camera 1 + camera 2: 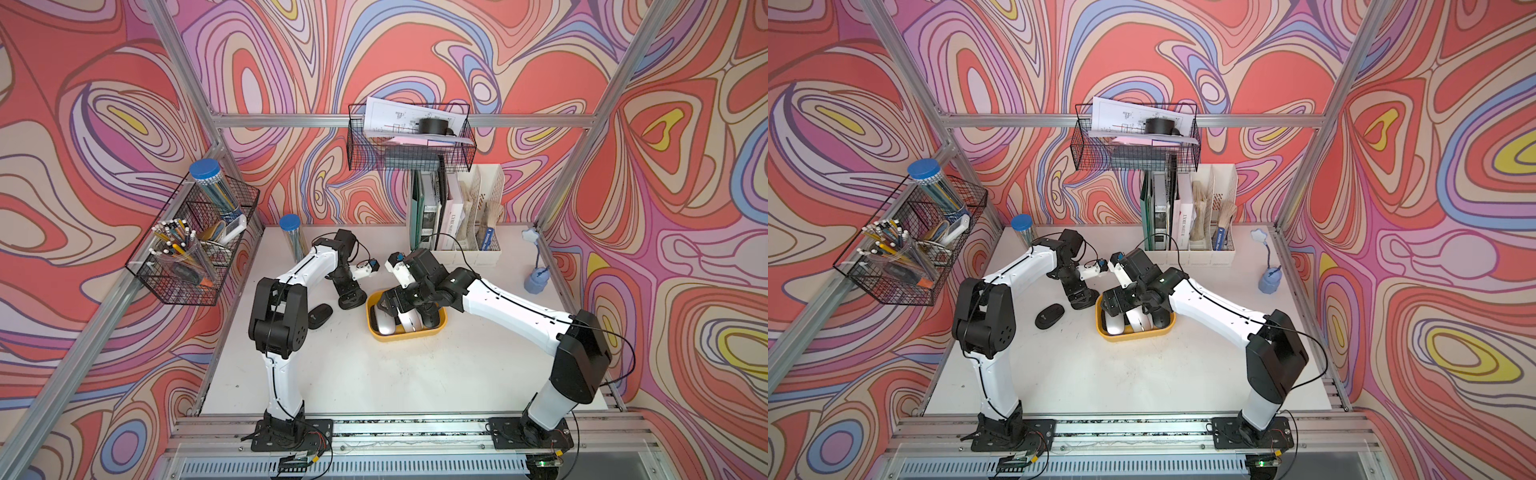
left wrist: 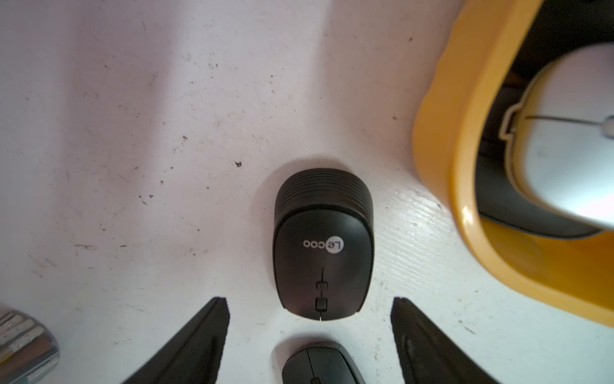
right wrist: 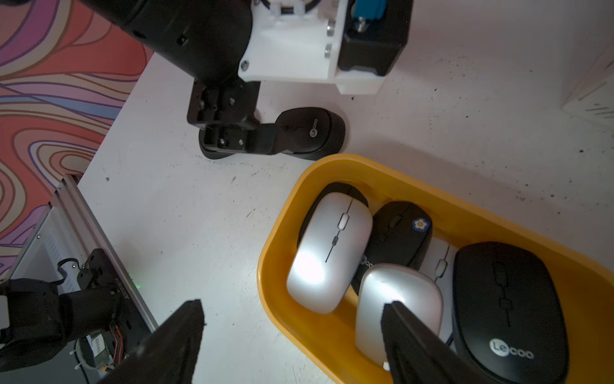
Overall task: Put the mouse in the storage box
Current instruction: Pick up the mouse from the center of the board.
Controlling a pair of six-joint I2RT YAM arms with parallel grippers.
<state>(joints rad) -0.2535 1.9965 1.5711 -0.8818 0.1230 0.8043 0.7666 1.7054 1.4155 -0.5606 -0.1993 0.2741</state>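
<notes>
The storage box (image 1: 401, 336) stands mid-worktop (image 1: 374, 374) and holds several mice. Two are not yet stored. The branded black mouse (image 2: 324, 246) lies just left of the box, between the spread jaws of the left gripper (image 2: 310, 301), apparently clear of both. A second black mouse (image 1: 320, 316) lies farther left. The right gripper (image 3: 292, 306) hangs released and empty over the box. Judged remaining: grasp, lift and deposit both.

Mice (image 3: 329, 252) crowd the storage box (image 3: 265, 282), leaving scant room inside; a black Lecoo mouse (image 2: 324, 246) lies just beside its wall, while the near tabletop (image 1: 374, 374) stands open.
</notes>
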